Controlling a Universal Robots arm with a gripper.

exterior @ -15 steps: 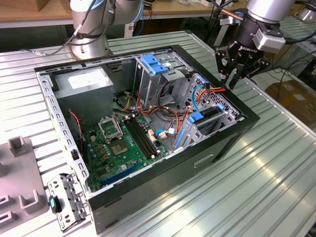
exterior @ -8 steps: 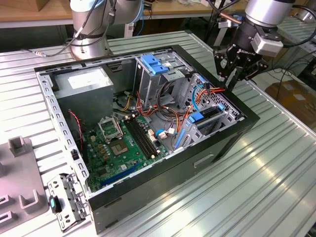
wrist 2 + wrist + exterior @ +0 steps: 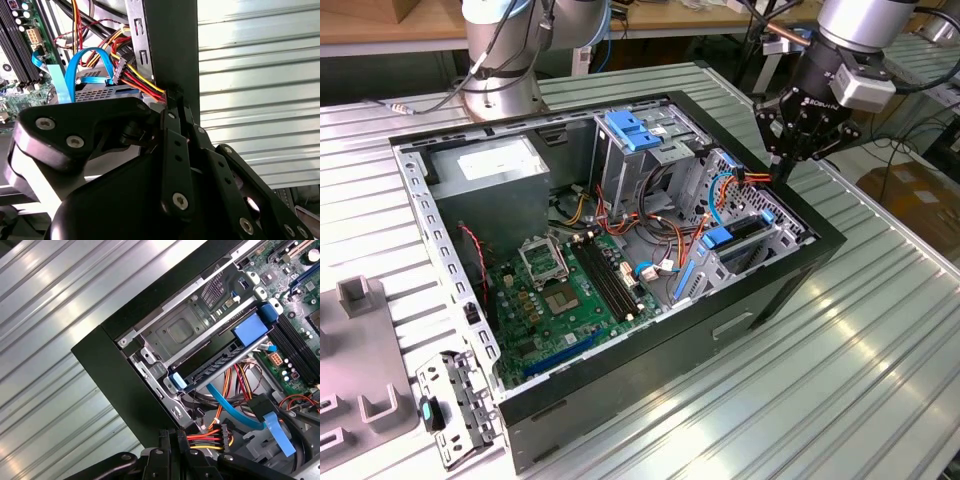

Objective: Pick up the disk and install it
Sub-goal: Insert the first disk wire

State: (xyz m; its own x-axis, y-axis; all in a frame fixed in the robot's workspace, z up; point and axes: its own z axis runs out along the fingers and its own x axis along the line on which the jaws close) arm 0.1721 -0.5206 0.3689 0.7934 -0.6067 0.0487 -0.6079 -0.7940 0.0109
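The disk [image 3: 216,371], a dark drive with blue side rails [image 3: 177,381], lies in the drive cage at the open computer case's front corner; in the exterior view the disk [image 3: 748,228] is at the case's right end. My gripper [image 3: 782,172] hangs over the case's far right edge, just beyond the cage. Both wrist views show its black fingers pressed together over the case wall, gripper [image 3: 174,100] and gripper [image 3: 178,436]. Red, orange and yellow wires of a power cable run between them. The cable's connector [image 3: 226,432] hangs free beside the disk, connector [image 3: 119,70].
A blue data cable [image 3: 75,70] loops next to the connector. Inside the case [image 3: 620,400] are the motherboard [image 3: 565,290], a grey power supply box [image 3: 500,165] and a blue latch plate [image 3: 632,130]. A robot base [image 3: 500,60] stands behind. Grey fixtures [image 3: 355,340] sit at the exterior view's left.
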